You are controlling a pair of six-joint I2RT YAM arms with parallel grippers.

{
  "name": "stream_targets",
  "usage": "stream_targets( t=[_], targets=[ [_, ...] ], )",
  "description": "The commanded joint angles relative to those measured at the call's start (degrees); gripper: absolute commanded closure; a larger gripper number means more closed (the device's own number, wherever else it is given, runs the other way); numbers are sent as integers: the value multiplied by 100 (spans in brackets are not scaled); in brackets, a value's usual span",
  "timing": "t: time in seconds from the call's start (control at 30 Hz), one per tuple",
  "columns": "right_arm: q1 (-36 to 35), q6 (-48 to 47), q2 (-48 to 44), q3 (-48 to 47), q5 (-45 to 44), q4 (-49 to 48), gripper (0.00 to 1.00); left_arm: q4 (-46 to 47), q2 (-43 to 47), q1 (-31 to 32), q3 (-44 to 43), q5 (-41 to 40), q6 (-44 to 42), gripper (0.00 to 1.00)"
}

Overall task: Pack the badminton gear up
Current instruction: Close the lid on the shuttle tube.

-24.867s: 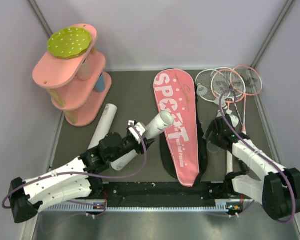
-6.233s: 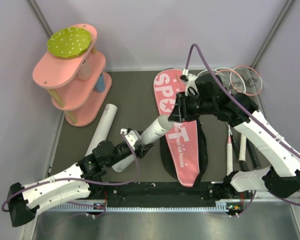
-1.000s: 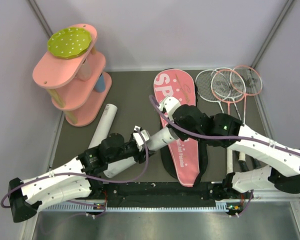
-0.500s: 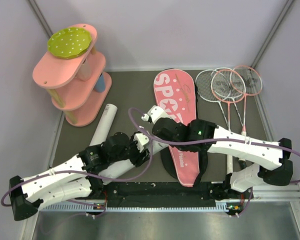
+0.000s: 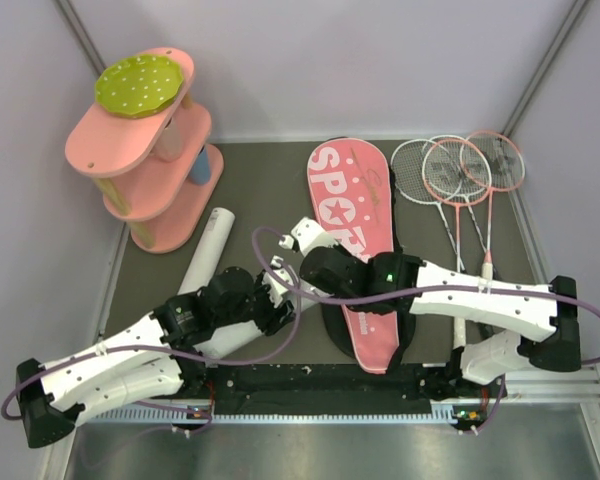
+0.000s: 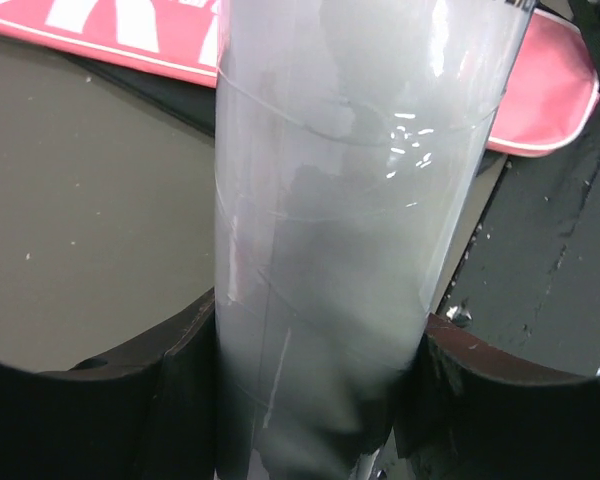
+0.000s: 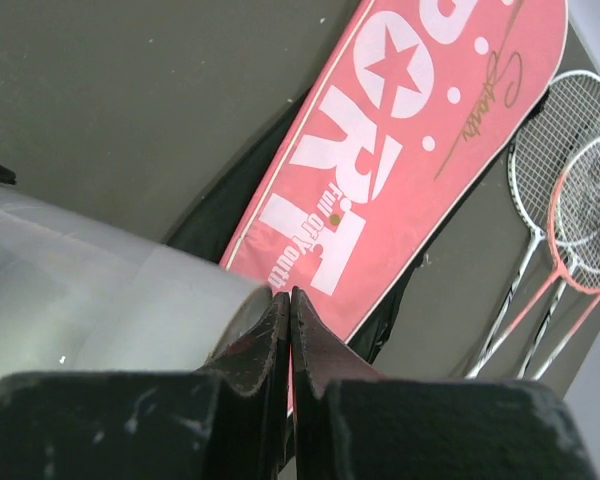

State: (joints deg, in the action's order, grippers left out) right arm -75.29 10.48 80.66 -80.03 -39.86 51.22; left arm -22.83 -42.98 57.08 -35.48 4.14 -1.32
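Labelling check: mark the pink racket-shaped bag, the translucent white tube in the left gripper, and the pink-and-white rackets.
pink racket-shaped bag [image 5: 368, 180], top view, upper pink face.
translucent white tube [image 6: 320, 200], left wrist view, mid-wall.
pink-and-white rackets [image 5: 458, 165], top view, middle racket's strung head.

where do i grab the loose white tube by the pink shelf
Take the tube at its bare middle, straight from above, gripping across its width. It lies flat and slanted on the table, far end close to the shelf.
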Motion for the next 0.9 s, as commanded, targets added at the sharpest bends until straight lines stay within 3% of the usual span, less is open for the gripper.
stream_targets(
  t=[0.0,0.27,0.5,0.87],
  targets=[
    [-347,-222,99,567,1516,-2213,100,2731,413,102,-169,1289,220,91],
    [-434,-451,-235,1060,1630,-3074,100,3635,361,102,-20,1643,791,92],
    [-618,585,-183,972,500,-2951,100,4418,475,102,279,729,1617,93],
    [-689,1386,108,980,724,-3250,100,4963,412,102,322,790,1697,96]
  ],
)
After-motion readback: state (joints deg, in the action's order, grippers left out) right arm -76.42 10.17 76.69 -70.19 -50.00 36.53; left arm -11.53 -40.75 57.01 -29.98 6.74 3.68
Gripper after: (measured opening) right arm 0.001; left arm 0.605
